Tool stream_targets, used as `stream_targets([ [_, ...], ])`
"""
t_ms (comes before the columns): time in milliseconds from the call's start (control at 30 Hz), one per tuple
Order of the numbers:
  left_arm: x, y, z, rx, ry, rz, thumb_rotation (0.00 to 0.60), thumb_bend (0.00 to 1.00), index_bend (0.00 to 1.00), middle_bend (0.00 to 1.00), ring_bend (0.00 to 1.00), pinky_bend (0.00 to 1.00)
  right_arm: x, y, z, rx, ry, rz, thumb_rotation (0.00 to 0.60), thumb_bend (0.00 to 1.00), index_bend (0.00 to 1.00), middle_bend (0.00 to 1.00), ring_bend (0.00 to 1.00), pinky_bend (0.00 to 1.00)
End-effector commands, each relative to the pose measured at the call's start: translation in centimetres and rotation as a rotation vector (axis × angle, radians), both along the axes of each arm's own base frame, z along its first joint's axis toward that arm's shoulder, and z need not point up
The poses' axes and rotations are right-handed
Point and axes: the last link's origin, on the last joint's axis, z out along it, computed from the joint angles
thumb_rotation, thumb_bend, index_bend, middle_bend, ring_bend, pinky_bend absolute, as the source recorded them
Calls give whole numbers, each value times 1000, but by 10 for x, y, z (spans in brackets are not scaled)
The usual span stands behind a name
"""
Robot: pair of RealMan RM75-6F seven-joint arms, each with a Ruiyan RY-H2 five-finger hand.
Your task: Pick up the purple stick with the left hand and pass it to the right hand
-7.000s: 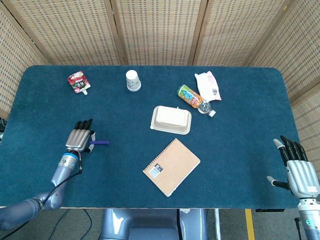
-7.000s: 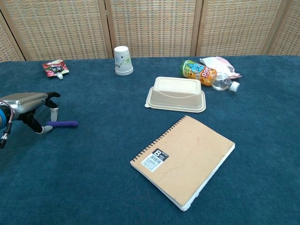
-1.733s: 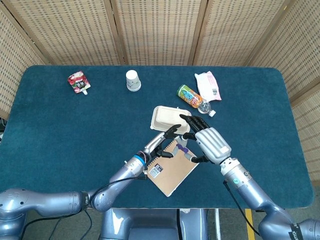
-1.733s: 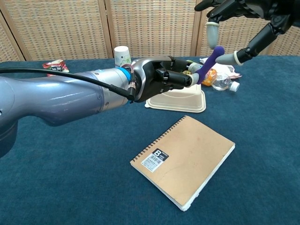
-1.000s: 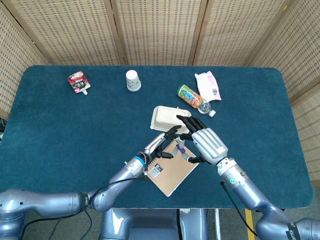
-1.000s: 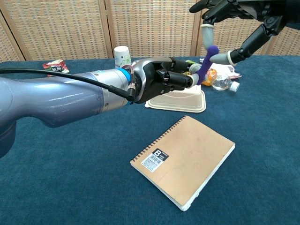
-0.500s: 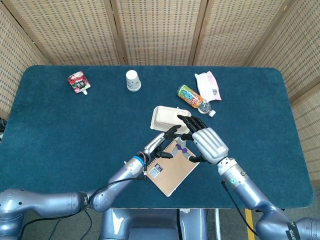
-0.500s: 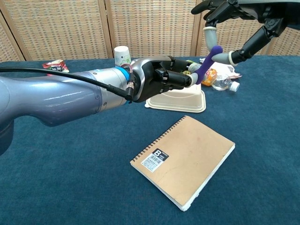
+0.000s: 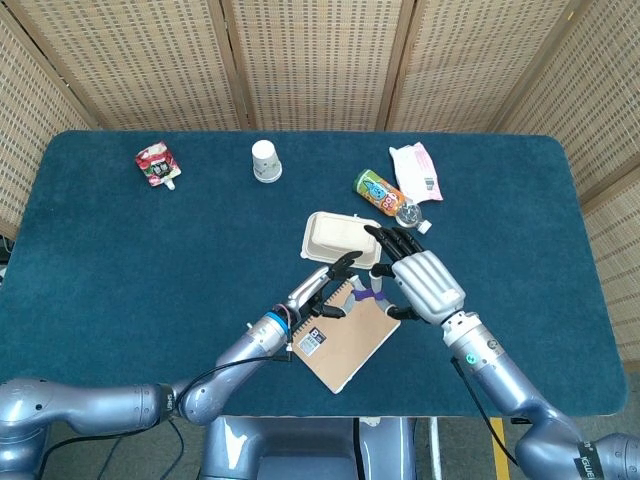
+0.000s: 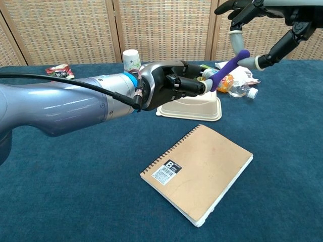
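Your left hand [image 10: 174, 85] grips the lower end of the slim purple plastic stick [image 10: 228, 68], raised above the blue-felt desk [image 10: 60, 191]. Beyond it, your right hand [image 10: 262, 20] pinches the upper end. The pickup is done; what remains is the left hand's release.
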Motion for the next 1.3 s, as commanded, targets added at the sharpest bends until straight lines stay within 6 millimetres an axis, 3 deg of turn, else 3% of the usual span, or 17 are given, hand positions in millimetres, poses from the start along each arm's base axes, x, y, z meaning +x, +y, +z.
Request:
stream_targets([
  [33,0,0,0,1,1,-1,600,607,714,0,0,0,-2,-1,1,-16,18,6,600,747,659,56,0,0],
  [533,-3,2,3,8,6,0,600,607,714,0,0,0,-6,0,3,-65,54,30,600,780,712,96,0,0],
  [1300,-12,10,7,31,29,17,600,606,714,0,0,0,-2,1,10,-27,-58,-6,600,784,826,138,0,0],
])
